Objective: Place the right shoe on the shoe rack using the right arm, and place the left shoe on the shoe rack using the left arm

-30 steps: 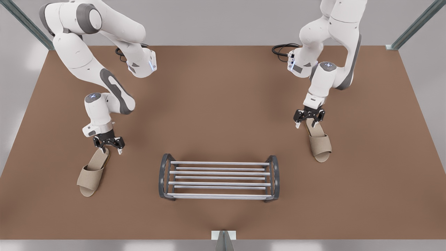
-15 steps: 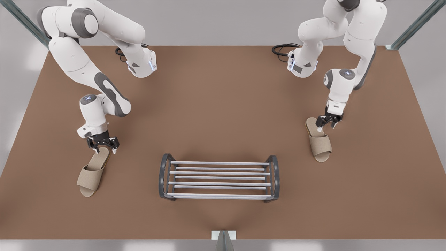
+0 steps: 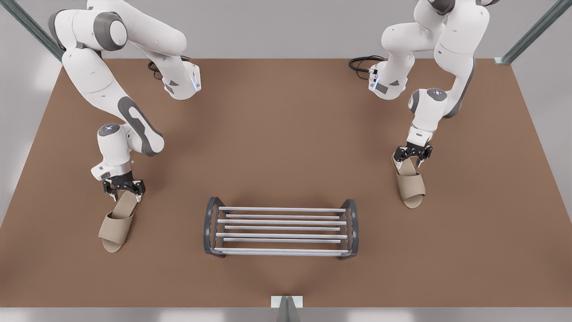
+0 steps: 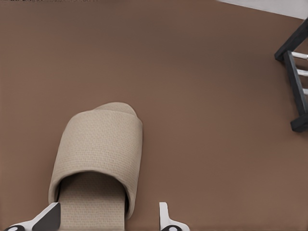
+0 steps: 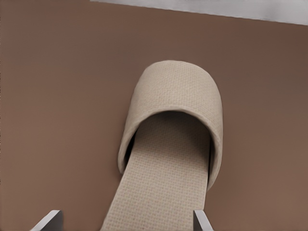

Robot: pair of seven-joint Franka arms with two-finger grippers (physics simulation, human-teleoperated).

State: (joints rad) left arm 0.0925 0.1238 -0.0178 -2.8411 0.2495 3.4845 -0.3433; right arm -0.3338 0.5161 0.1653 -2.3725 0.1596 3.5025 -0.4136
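Currently the step in hand is the grasp approach on both sides; neither shoe is lifted.

The right gripper (image 3: 124,188) hangs over the heel of the right shoe (image 3: 117,221), a beige woven-fabric open-toe slipper at the front view's left. Its fingers are spread wide, 1 on each side of the heel.

The left gripper (image 3: 412,153) stands likewise wide over the heel of the left shoe (image 3: 410,185), the matching slipper at the front view's right.

Both slippers lie flat on the brown table (image 3: 286,134), well apart from the shoe rack (image 3: 281,231), a low frame of pale grey bars between dark curved ends, which holds nothing.

Judgement: the next move calls for a short descent and closing on each heel edge before any lift.

Count: 2 slippers, 2 grippers, 1 rack.
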